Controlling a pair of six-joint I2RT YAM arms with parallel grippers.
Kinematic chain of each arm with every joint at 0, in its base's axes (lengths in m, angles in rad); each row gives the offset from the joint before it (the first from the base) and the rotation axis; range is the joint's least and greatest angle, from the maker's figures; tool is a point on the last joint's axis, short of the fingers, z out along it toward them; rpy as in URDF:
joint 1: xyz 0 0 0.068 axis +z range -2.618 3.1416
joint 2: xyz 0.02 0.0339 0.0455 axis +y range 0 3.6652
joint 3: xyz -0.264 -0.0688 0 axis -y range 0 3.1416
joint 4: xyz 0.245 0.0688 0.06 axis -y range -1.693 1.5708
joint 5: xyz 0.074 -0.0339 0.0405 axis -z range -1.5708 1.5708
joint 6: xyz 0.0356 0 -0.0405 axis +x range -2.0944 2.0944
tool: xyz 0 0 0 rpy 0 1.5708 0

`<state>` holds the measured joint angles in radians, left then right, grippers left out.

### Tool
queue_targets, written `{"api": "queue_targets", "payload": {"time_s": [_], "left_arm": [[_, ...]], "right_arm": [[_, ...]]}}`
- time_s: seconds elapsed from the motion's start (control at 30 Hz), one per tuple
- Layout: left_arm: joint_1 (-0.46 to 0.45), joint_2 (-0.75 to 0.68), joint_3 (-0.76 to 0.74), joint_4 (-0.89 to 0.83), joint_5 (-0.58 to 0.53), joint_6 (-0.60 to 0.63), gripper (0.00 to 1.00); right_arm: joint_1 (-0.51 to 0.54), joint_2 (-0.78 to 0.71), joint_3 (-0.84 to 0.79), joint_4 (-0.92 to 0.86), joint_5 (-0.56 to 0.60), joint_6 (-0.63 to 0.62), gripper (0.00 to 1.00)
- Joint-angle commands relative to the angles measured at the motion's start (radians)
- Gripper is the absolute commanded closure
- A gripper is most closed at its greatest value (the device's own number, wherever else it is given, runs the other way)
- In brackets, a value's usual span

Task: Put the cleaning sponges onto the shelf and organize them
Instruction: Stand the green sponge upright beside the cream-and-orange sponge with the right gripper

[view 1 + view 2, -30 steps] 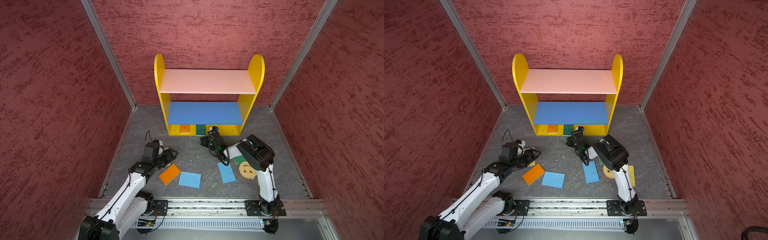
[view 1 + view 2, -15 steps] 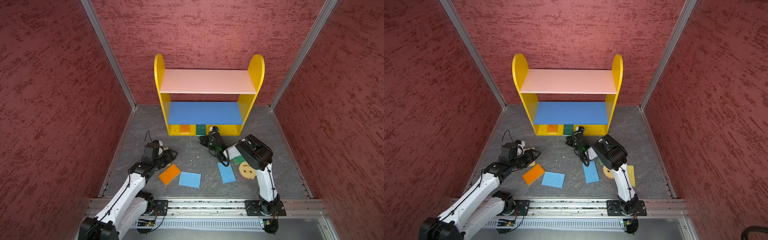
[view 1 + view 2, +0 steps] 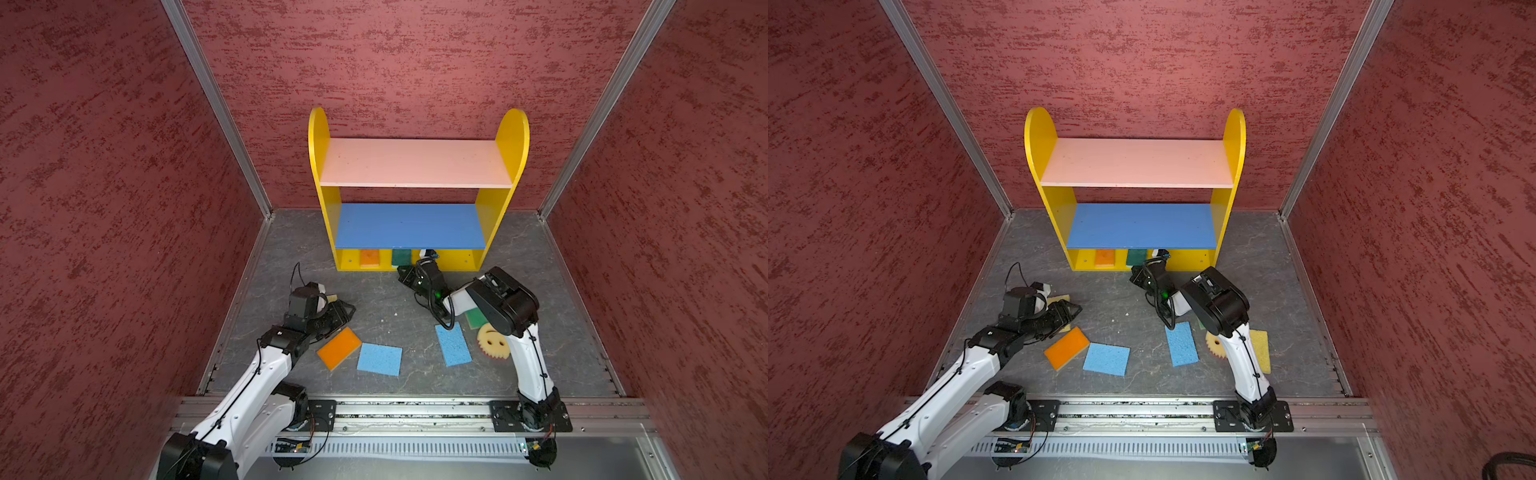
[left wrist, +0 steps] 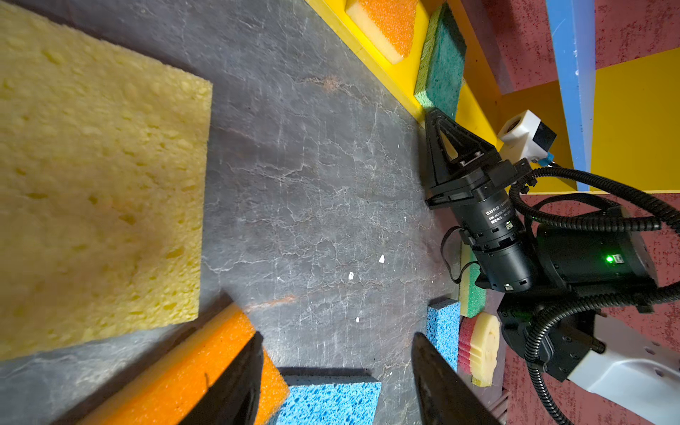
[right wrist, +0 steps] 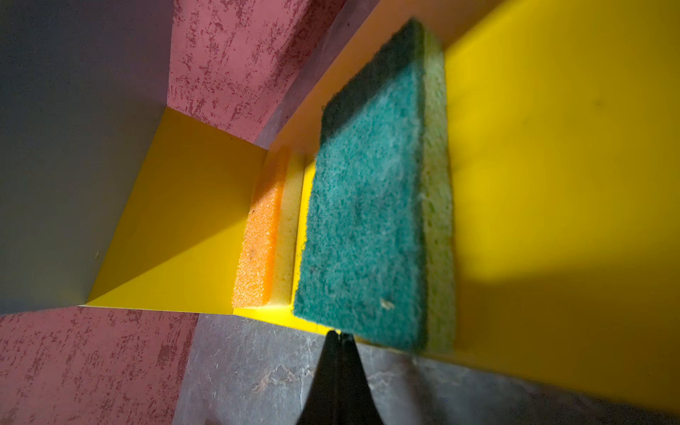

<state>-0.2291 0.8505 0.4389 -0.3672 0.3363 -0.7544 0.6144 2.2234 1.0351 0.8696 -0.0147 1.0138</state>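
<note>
I am counting nine cleaning sponges: seven lying on the grey floor (image 3: 374,299) and two on the shelf (image 3: 415,164).

Starting at the floor's left edge, the left gripper (image 3: 345,309) is hovering low, its jaws standing apart with nothing between them. A first yellow sponge (image 4: 99,191) is lying flat beside it, mostly hidden under the arm in both top views. Toward the front edge, a floor orange sponge (image 3: 339,347) and a first blue sponge (image 3: 379,359) are lying just beside each other. Right of the middle I am seeing a second blue sponge (image 3: 453,344), a green sponge (image 3: 475,318) half under the right arm, the round smiley-face sponge (image 3: 493,341), and a second yellow sponge (image 3: 1260,349) showing behind that arm in a top view.

The shelf is standing at the middle of the floor's back edge. On its bottom board a shelved orange sponge (image 3: 369,257) is lying toward the left end and a dark green sponge (image 3: 401,257) near the middle, apart from it. The right gripper (image 3: 404,272) is pointing at the board's front edge, jaws pressed together and holding nothing. Its tip is right at the dark green sponge; I cannot tell whether it is touching.

A few white crumbs (image 4: 381,259) are lying on the floor. Red textured walls (image 3: 124,166) are closing in three sides, and a metal rail (image 3: 415,409) is running along the front.
</note>
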Motion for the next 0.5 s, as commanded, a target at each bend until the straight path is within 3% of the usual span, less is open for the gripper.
{"api": "queue_targets", "payload": {"time_s": [0.0, 0.33, 0.47], "left_arm": [[0.005, -0.004, -0.005, 0.003, -0.003, 0.000, 0.36], [0.005, 0.012, -0.003, 0.016, 0.002, -0.001, 0.36], [0.005, 0.011, -0.002, 0.014, -0.003, 0.003, 0.36]], "right_arm": [[-0.008, 0.044, 0.003, -0.053, 0.039, 0.032, 0.97], [-0.008, 0.027, -0.009, -0.046, 0.027, 0.024, 0.97], [0.014, -0.030, -0.026, -0.087, 0.039, -0.041, 0.97]]}}
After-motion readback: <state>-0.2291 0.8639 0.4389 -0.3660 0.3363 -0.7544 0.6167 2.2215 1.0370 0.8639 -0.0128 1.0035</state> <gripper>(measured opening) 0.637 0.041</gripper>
